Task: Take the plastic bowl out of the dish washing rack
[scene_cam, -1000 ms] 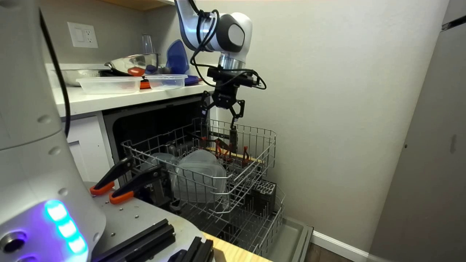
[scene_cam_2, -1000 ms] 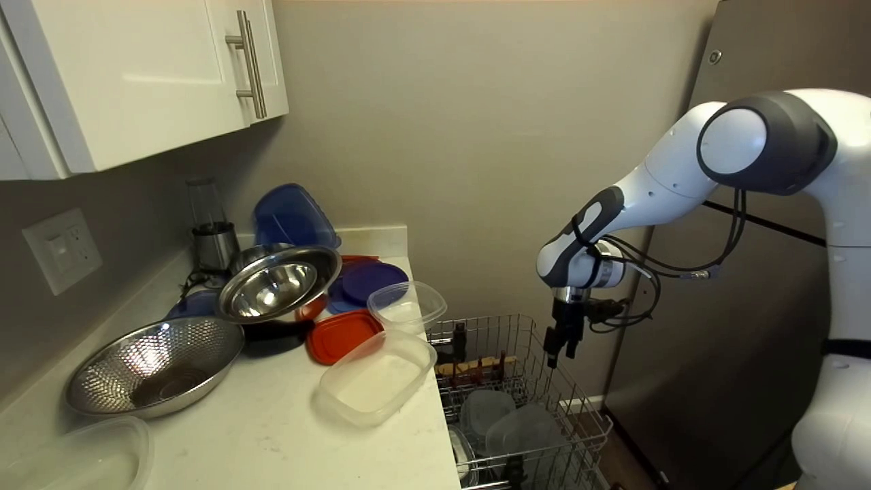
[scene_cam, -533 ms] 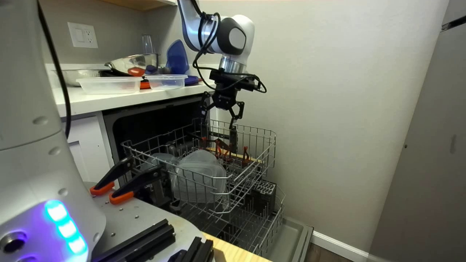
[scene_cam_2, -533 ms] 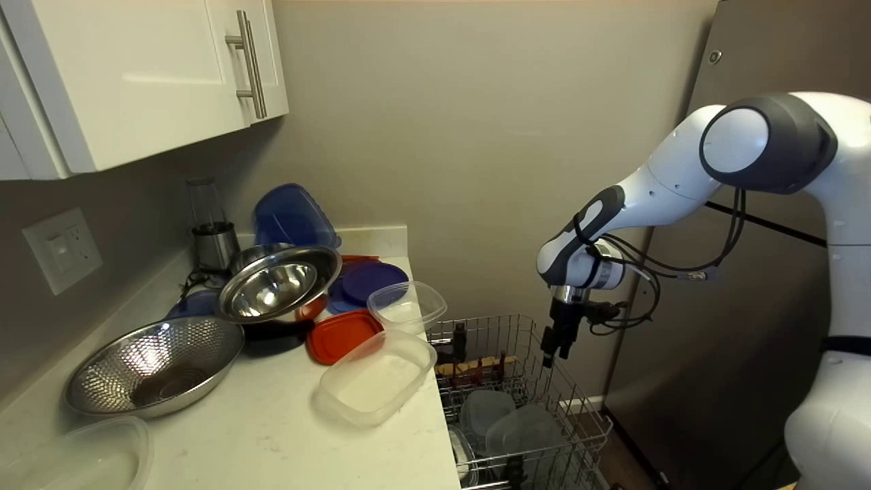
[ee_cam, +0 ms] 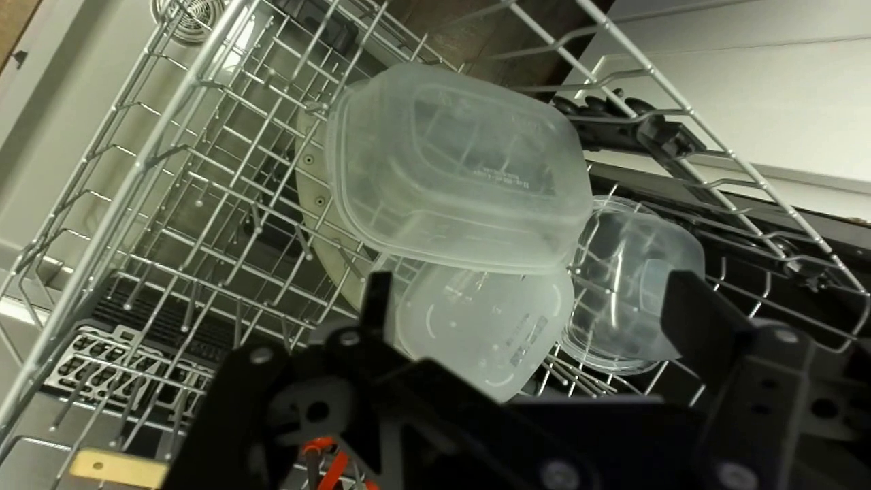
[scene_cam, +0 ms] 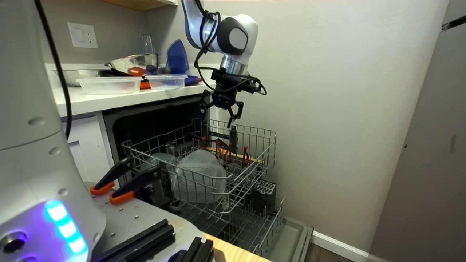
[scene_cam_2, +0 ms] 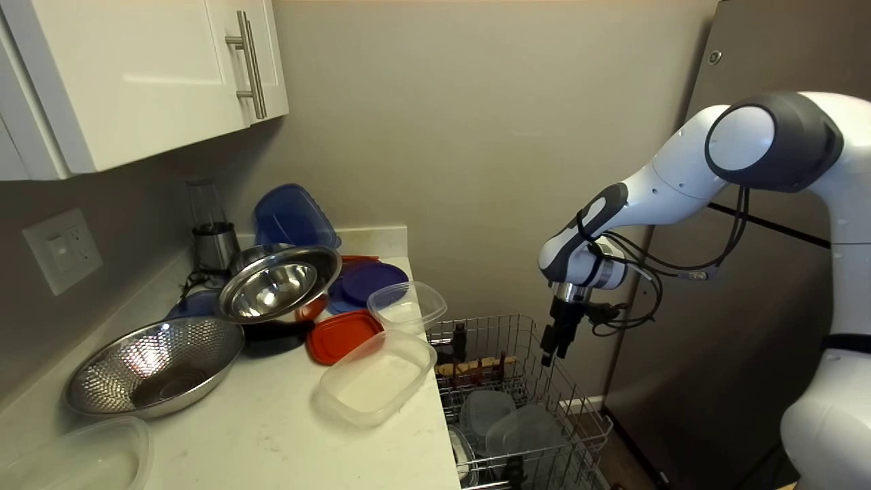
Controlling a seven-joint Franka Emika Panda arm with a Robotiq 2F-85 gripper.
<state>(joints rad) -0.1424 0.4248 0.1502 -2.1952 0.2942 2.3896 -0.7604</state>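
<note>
In the wrist view, the gripper (ee_cam: 531,292) is closest to us, released, its fingers spread wide over the rack (ee_cam: 139,165). Beyond it we see the bowl (ee_cam: 463,170) inside the rack, underside facing the camera, overlapping a dish (ee_cam: 483,333); a clear tub (ee_cam: 616,272) sits beside both. Farther down we find the cutlery basket (ee_cam: 112,371). In an exterior view, past the rack, the counter (scene_cam: 83,103) bears an upright blue lid (scene_cam: 177,60).

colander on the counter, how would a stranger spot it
In an exterior view, find the white counter. Below and right of the switch plate sits the steel colander. Its side is dotted, unlike the smooth steel bowl beside it.
</note>
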